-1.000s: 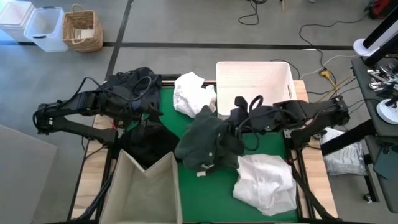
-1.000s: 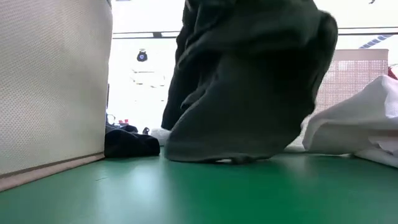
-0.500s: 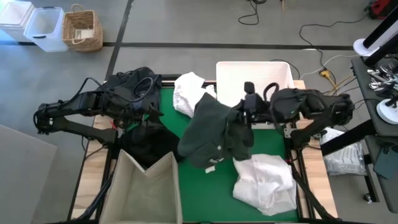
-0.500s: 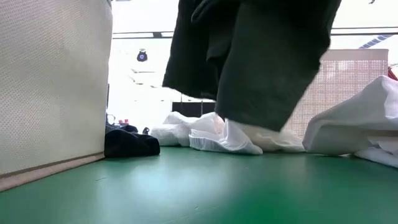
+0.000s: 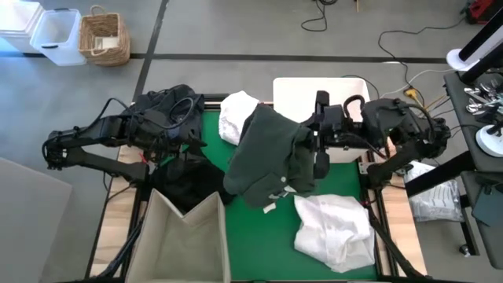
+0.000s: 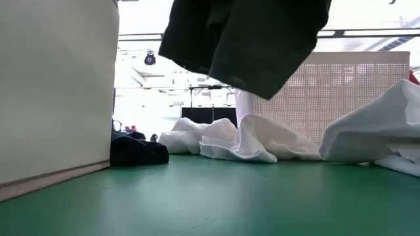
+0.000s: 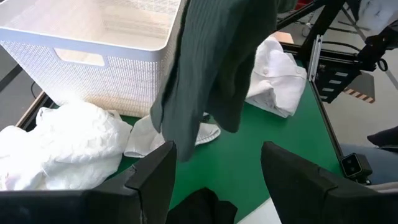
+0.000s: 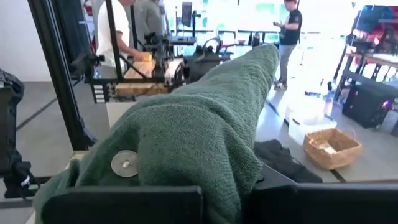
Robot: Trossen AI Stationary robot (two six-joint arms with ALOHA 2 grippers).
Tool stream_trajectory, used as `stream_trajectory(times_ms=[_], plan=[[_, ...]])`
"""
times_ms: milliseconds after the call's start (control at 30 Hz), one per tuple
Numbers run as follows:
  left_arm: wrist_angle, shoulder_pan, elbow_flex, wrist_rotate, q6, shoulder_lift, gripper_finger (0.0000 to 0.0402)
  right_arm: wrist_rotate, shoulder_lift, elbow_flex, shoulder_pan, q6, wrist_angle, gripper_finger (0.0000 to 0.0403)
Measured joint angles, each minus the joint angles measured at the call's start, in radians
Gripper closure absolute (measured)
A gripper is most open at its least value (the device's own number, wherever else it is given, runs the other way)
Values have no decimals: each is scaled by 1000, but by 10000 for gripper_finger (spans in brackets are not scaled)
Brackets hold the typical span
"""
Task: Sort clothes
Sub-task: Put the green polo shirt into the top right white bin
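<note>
My right gripper [image 5: 313, 146] is shut on a dark green garment [image 5: 267, 161], which hangs over the middle of the green table; it also shows in the low view [image 6: 243, 39] and in the left wrist view [image 7: 217, 68]. One white garment [image 5: 244, 118] lies at the far side, and another [image 5: 334, 232] lies near right. A black garment [image 5: 189, 177] lies at the left beside the beige bin [image 5: 185, 236]. My left gripper [image 7: 214, 186] is open above the black garment [image 7: 205, 210]. My right gripper holds a bunched fold of the green garment [image 8: 205, 168], which drapes over the fingers and hides them. The fingers come about level from the table's right. The garment hangs below the gripper, slack, its lower edge [image 6: 262, 88] clear of the table.
A white plastic basket [image 5: 355, 93] stands at the far right, just behind my right gripper. The beige bin [image 6: 56, 85] stands at the near left. People stand in the room beyond the table [image 8: 124, 31].
My right gripper has risen and drawn toward the far edge and the white basket. The green garment, whose lower part lay on the table, has been lifted clear and now hangs free, uncovering the white garment behind it.
</note>
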Motion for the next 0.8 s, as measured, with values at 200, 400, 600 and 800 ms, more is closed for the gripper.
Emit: stream_trajectory(times_ms=[200, 400, 600, 800], plan=[[0, 0, 0, 0, 0, 0, 188, 0, 0, 15, 0, -37, 48, 390], [0, 0, 0, 0, 0, 3, 188, 1, 0, 27, -2, -82, 100, 390], [0, 0, 0, 0, 0, 8, 188, 5, 5, 63, -15, -133, 136, 390], [-1, 0, 0, 0, 0, 9, 188, 5, 5, 94, -63, -158, 153, 390]])
